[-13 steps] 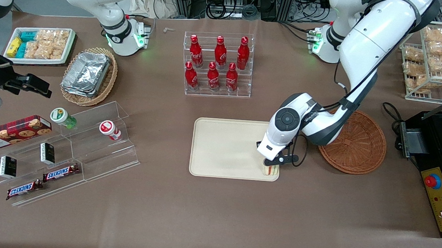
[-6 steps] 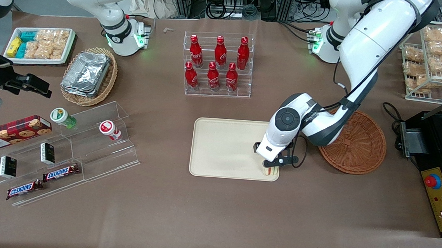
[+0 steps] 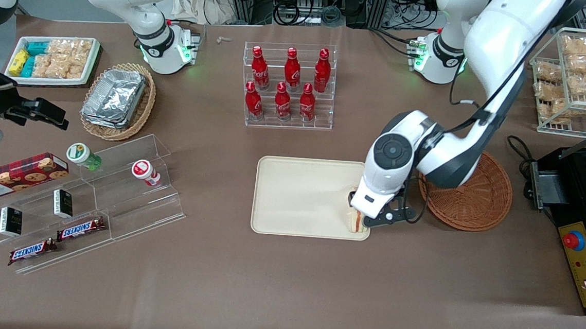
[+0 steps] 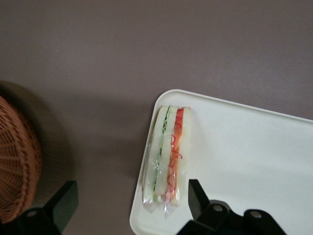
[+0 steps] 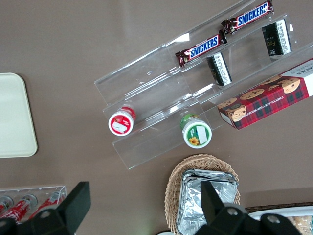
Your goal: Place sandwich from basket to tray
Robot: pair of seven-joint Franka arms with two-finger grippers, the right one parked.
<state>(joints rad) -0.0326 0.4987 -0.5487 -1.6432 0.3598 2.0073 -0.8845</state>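
Currently, from my remote station, I log the following.

Sandwich (image 4: 166, 156): wrapped in clear film, pale bread with a green stripe and a red-orange stripe along its cut edge. It lies in the corner of the tray nearest the front camera, toward the working arm's end, along the rim. Nothing grips it. In the front view (image 3: 356, 222) I see only a sliver of it under the wrist.

Tray (image 3: 301, 196): beige, rectangular, rounded corners, flat on the brown table (image 3: 284, 288). I see only the sandwich on it.

Gripper (image 3: 366, 222): hangs well above the sandwich, clear of it. I read its fingers (image 4: 196, 195) as spread wide, one over the tray and the other over bare table between tray and basket, the sandwich between them and untouched.

Basket (image 3: 476, 198): reddish-brown wicker, beside the tray toward the working arm's end, apart from it. The arm crosses above its rim; the part I can see holds nothing.

Bottle rack (image 3: 288, 85): clear acrylic, six red bottles in two rows, farther from the front camera than the tray.

Stepped display (image 3: 115, 193): clear acrylic toward the parked arm's end, carrying two small capped jars, chocolate bars and a biscuit box.
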